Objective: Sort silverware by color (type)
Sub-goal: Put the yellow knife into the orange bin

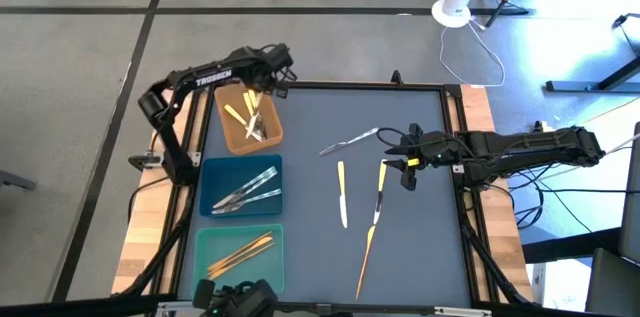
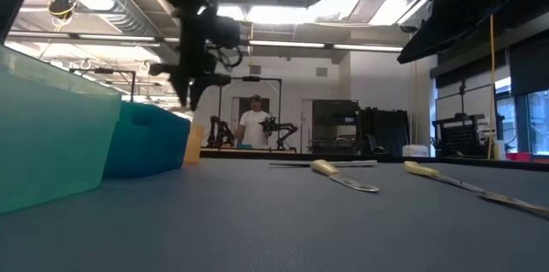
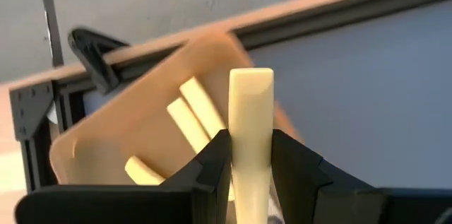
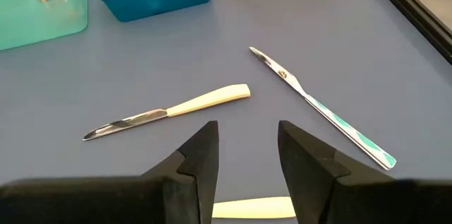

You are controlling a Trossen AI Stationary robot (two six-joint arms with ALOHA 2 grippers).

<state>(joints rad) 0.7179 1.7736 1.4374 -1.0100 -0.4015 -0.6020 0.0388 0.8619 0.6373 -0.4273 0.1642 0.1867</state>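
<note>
My left gripper [image 1: 262, 82] hangs over the brown tray [image 1: 232, 132] at the table's far left, shut on a yellow-handled utensil [image 3: 251, 111]. Several yellow-handled pieces [image 3: 191, 114] lie in that tray. On the mat lie a silver utensil [image 1: 350, 142], two yellow-handled knives [image 1: 342, 197] [image 1: 380, 192] and an orange-gold piece [image 1: 367, 257]. My right gripper [image 1: 405, 165] is open above the mat beside the right-hand knife, with nothing between its fingers [image 4: 201, 153]. My left gripper pinches the utensil's yellow handle [image 3: 251, 150] between its two fingers. The handle runs along the fingers, and its squared free end [image 3: 251, 83] sticks out past the fingertips. The fingers slant down from above. The utensil is lifted clear, above the brown tray.
A blue tray [image 1: 215, 172] with silver pieces and a teal tray [image 1: 210, 242] with orange-gold pieces line the left side, nearer than the brown one. A black frame [image 1: 455, 107] rims the mat. A person [image 2: 255, 122] stands far behind the table.
</note>
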